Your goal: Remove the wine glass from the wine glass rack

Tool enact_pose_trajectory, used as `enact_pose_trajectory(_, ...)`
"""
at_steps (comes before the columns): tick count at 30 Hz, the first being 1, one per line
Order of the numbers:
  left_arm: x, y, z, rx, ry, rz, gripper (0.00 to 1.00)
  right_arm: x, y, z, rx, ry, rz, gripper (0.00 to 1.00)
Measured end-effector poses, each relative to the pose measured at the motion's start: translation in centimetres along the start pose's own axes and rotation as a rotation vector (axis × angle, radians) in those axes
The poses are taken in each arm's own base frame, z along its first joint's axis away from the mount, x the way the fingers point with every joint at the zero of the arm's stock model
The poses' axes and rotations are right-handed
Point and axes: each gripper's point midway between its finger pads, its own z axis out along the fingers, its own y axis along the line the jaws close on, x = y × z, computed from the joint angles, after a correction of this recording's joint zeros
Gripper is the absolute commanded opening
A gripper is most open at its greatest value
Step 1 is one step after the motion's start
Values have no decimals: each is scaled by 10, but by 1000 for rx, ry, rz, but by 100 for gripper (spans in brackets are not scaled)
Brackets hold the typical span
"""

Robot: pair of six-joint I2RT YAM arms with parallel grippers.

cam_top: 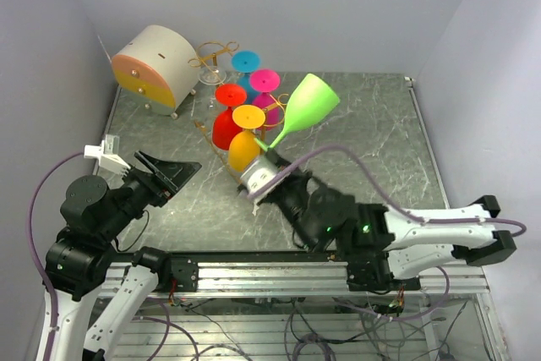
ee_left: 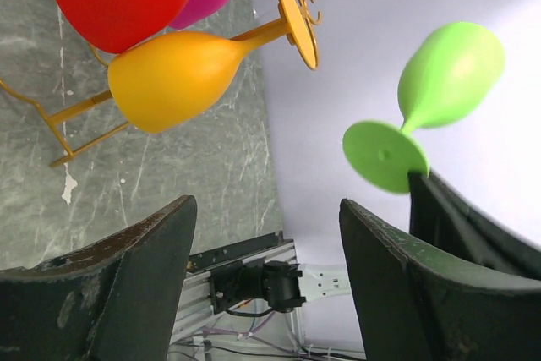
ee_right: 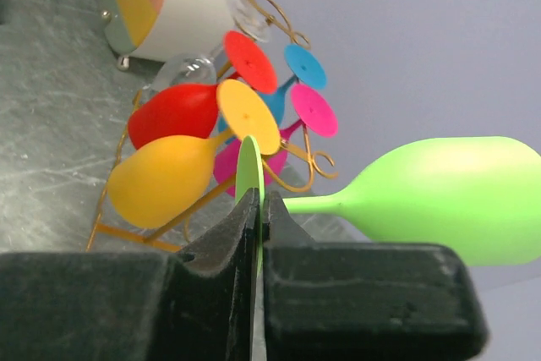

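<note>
My right gripper (cam_top: 264, 151) (ee_right: 260, 209) is shut on the flat base disc of a lime-green wine glass (cam_top: 308, 107) (ee_right: 448, 200). The glass hangs in the air, apart from the rack, its bowl pointing up and to the right. The gold wire wine glass rack (cam_top: 215, 50) (ee_right: 297, 163) stands at the back left. It carries an orange glass (cam_top: 243, 150), a red glass (cam_top: 226, 127), a pink one (cam_top: 265, 82) and a blue one (cam_top: 246, 62). My left gripper (cam_top: 173, 173) (ee_left: 266, 234) stands open and empty at the front left, with the green glass (ee_left: 448, 73) to its right.
A round white-and-orange drawer box (cam_top: 156, 69) sits at the back left beside the rack. The grey marbled table (cam_top: 372, 150) is walled on the left, back and right. A metal rail (cam_top: 279, 276) runs along the near edge.
</note>
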Motion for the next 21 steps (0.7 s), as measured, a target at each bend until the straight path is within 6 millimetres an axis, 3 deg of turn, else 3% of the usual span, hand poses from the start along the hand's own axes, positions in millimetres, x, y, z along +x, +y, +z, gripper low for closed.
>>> enact_pose_trajectory(4, 0, -3, -1, 7, -4, -40, 78, -19, 32, -18, -33, -46, -154, 0)
enact_pose_trajectory(13, 5, -27, -5, 139, 27, -189, 78, -5, 12, -35, -50, -113, -190, 0)
enact_pose_trajectory(21, 19, -35, -4, 168, 128, -323, 79, -3, 61, -30, -167, -201, -291, 0)
